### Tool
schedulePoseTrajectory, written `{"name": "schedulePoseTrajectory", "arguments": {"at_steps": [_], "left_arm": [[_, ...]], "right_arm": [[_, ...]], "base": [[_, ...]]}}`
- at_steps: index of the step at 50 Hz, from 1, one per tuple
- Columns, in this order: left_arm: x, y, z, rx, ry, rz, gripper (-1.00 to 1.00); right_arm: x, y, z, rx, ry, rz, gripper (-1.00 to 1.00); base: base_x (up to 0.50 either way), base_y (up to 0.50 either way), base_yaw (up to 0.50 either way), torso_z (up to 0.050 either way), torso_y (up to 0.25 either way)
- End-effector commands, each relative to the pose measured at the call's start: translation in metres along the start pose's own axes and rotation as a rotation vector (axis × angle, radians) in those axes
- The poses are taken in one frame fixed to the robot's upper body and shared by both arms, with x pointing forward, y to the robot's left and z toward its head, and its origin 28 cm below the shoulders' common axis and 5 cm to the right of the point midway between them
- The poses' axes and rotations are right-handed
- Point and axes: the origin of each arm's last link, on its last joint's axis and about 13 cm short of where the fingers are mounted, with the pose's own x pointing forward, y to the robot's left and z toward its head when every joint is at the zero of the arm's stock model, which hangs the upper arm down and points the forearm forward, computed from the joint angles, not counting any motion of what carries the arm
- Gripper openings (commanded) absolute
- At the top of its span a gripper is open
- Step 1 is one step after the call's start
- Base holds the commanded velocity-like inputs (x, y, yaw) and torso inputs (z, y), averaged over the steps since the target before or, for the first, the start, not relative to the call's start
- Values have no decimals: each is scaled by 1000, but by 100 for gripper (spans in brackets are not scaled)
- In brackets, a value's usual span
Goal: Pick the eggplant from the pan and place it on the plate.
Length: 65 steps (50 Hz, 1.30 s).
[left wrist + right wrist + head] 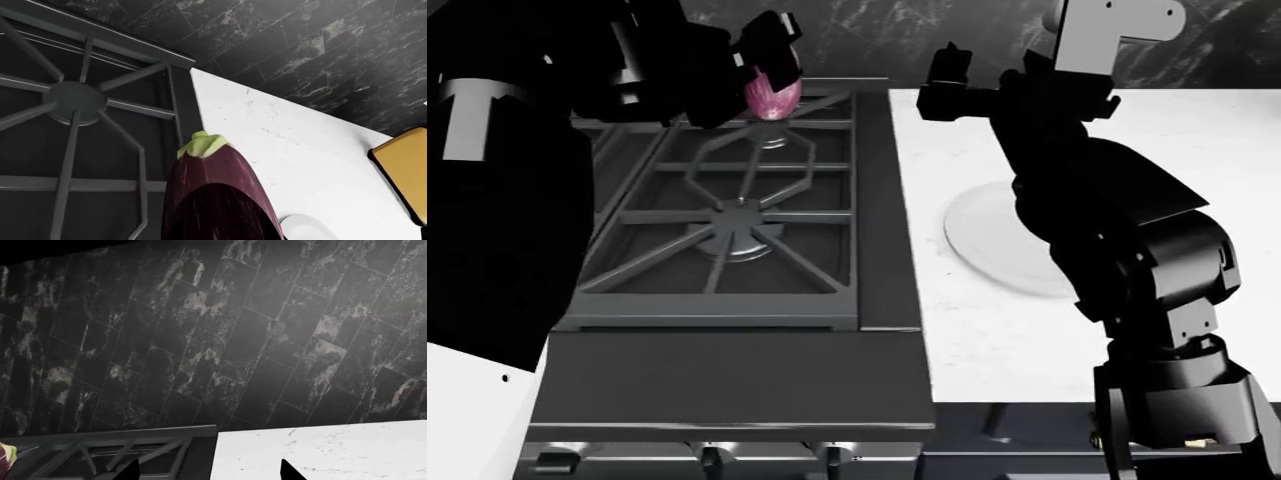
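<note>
The eggplant point(773, 101), pinkish-purple with a green cap, hangs in the air above the back of the stove. My left gripper point(769, 80) is shut on it. In the left wrist view the eggplant point(212, 192) fills the lower middle, cap pointing away, and hides the fingers. The white plate point(988, 235) lies on the white counter right of the stove, partly hidden behind my right arm; a sliver of the plate point(303, 227) shows beside the eggplant. My right gripper point(942, 78) hovers open above the counter's back edge, and between its fingertips point(131, 470) there is nothing. The pan is out of view.
Black stove grates point(741, 215) cover the cooktop left of the white counter point(1188, 140). A dark marble-tiled wall point(220, 340) runs behind. A yellow object with a dark rim point(405, 170) sits on the counter near the wall.
</note>
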Motion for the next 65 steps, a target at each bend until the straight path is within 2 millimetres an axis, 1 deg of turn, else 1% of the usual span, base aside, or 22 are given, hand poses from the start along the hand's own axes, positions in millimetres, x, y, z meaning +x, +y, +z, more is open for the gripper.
{"name": "schedulePoseTrajectory", "arguments": {"at_steps": [1, 65], "left_arm": [[-1, -2, 1, -14, -5, -16, -100], [-1, -2, 1, -12, 3, -29, -100]], "right_arm": [[-1, 0, -1, 1, 1, 0, 100], [-1, 0, -1, 2, 0, -1, 100]], "base": [[0, -133, 0, 0, 0], [0, -135, 0, 0, 0]]}}
